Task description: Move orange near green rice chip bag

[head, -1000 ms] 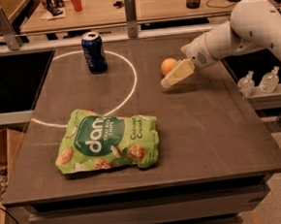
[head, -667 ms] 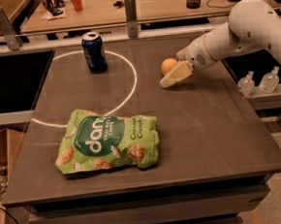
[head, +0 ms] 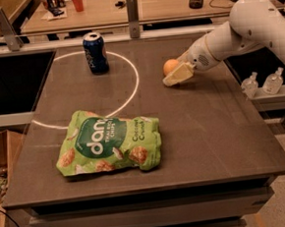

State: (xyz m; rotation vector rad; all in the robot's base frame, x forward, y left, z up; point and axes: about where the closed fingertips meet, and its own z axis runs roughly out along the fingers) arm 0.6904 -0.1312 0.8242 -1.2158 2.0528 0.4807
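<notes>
Orange-hued item: the orange [head: 170, 66], against my claw [head: 178, 73].
Lies far-right of the green rice chip bag [head: 110, 147], well apart; bag is near-left of my claw. Whether claw grips it: cannot tell.

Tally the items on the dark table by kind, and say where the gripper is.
Fruit: 1, the orange
Drink can: 1, the blue soda can
Snack bag: 1, the green rice chip bag
Total: 3
The gripper is at the orange.
</notes>
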